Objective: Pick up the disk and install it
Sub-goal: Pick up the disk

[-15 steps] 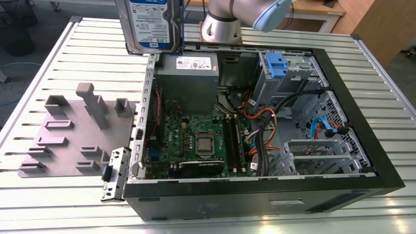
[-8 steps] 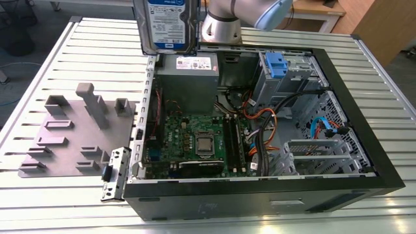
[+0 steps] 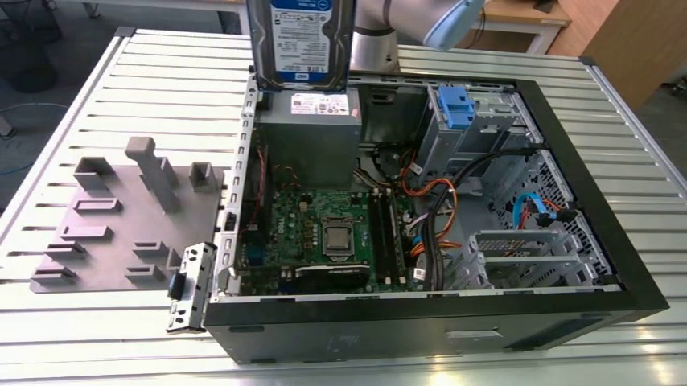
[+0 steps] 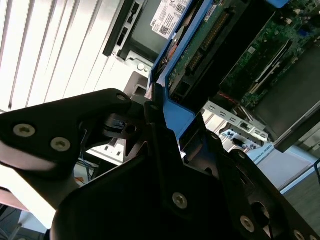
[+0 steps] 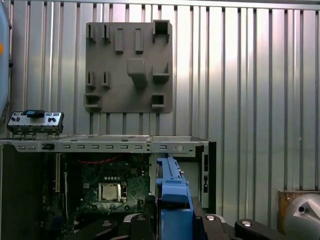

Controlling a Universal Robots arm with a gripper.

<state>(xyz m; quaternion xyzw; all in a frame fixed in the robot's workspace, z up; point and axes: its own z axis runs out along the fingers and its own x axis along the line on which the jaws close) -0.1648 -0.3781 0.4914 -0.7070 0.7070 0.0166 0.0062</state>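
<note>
The disk (image 3: 298,40) hangs upright above the back left corner of the open computer case (image 3: 601,241), its white-and-blue label facing the exterior view. The top of the picture cuts it off. In the second wrist view its circuit-board underside (image 4: 200,55) and blue side rail show, with my gripper (image 4: 152,102) shut on the rail edges. In the first wrist view the blue rail (image 5: 172,197) stands between the black fingers (image 5: 215,222), over the case's inside.
Inside the case lie a grey power-supply box (image 3: 311,121), a motherboard (image 3: 333,233), cables and a drive cage with a blue latch (image 3: 456,108). A grey fixture plate (image 3: 118,217) sits on the slatted table at the exterior view's left. A metal bracket (image 3: 188,285) leans at the case's corner.
</note>
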